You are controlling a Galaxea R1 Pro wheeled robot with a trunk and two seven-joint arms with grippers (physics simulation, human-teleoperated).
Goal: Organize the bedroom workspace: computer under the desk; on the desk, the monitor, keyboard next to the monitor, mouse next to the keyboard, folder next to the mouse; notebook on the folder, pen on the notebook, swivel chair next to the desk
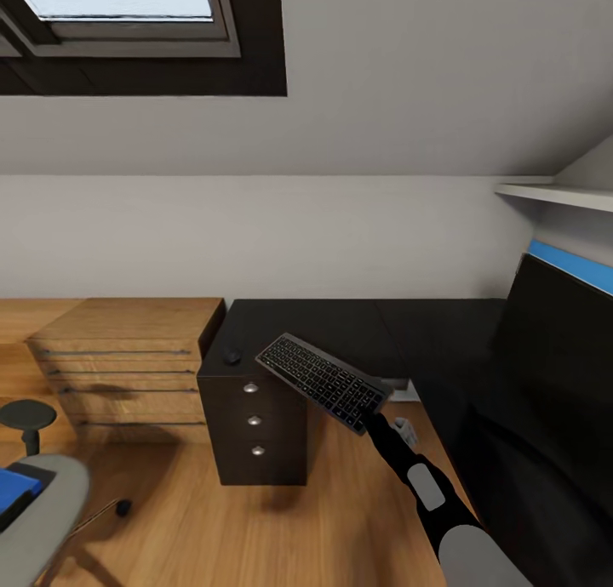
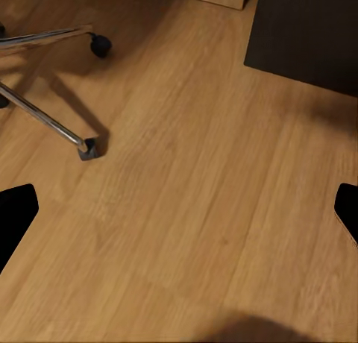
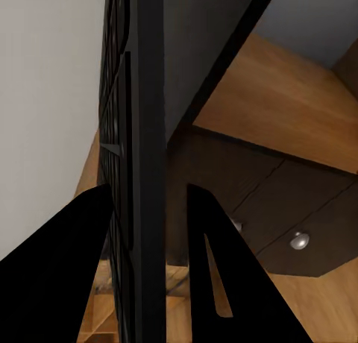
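Observation:
My right gripper [image 1: 375,421] is shut on one end of the slim grey keyboard [image 1: 322,381]. It holds the keyboard tilted in the air over the front edge of the black desk [image 1: 340,323]. In the right wrist view the keyboard [image 3: 145,97] stands edge-on between the closed fingers [image 3: 224,283]. A small dark mouse [image 1: 232,356] lies on the desk's left end above the drawers. The grey swivel chair [image 1: 47,506] is at the lower left, with the blue folder [image 1: 15,492] on its seat. My left gripper [image 2: 179,216] hangs open over the floor. Computer, notebook and pen are out of view.
A light wooden drawer unit [image 1: 128,357] stands left of the desk's black drawers [image 1: 253,421]. The black monitor, with a blue board behind it, rises at the right. The chair's chrome legs and casters [image 2: 86,145] spread over the wooden floor [image 2: 209,209].

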